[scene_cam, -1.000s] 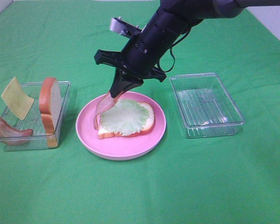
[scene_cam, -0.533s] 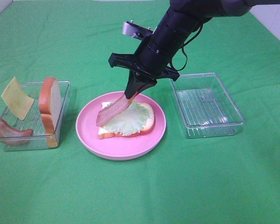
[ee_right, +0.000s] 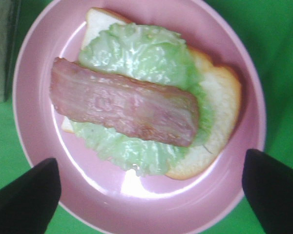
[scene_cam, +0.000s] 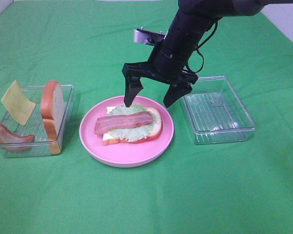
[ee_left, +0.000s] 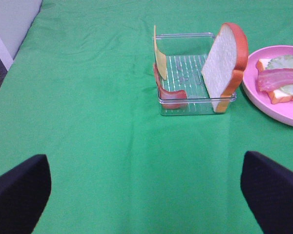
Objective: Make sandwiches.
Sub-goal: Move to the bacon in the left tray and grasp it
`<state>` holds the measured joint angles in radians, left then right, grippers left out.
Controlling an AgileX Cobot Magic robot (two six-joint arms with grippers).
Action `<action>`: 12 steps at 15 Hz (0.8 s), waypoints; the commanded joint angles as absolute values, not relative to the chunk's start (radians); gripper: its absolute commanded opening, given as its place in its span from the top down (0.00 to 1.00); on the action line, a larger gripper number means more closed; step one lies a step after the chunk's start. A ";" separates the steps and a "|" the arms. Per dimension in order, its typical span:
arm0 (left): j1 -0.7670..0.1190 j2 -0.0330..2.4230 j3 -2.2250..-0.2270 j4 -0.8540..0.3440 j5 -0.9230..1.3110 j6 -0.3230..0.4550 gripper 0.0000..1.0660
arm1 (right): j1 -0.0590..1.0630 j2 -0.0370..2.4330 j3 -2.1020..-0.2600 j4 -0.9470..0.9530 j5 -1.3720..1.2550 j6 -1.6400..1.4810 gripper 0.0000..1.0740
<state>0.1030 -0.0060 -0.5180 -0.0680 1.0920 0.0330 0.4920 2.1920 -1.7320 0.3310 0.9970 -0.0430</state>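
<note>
On the round pink plate (scene_cam: 122,155) lies a sandwich stack: a bread slice (scene_cam: 155,127), green lettuce (scene_cam: 129,132) and a reddish-brown bacon strip (scene_cam: 123,122) flat on top. The right wrist view shows the same bacon (ee_right: 122,102), lettuce (ee_right: 136,53) and bread (ee_right: 219,122) from above. My right gripper (scene_cam: 152,100) hangs open and empty just above the plate's far side. A clear tray (scene_cam: 68,92) at the left holds an upright bread slice (scene_cam: 52,109), a yellow cheese slice (scene_cam: 17,102) and another bacon strip (scene_cam: 5,134). My left gripper (ee_left: 146,195) is open, short of that tray (ee_left: 195,100).
An empty clear rectangular tray (scene_cam: 216,109) stands right of the plate, close beside my right gripper's finger (scene_cam: 177,93). Green cloth (scene_cam: 185,195) covers the whole table.
My right gripper carried the bacon strip over the plate, laid it flat on the lettuce and opened. It now stands open above the plate with the bacon released.
</note>
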 commanded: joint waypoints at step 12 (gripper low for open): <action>0.106 -0.021 -0.515 -0.068 1.078 0.036 0.04 | 0.140 2.046 -1.773 0.000 1.332 -0.029 0.08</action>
<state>0.1030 -0.0060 -0.5180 -0.0660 1.0920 0.0330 0.1450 2.0600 -1.7850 -0.0100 1.2140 -0.0060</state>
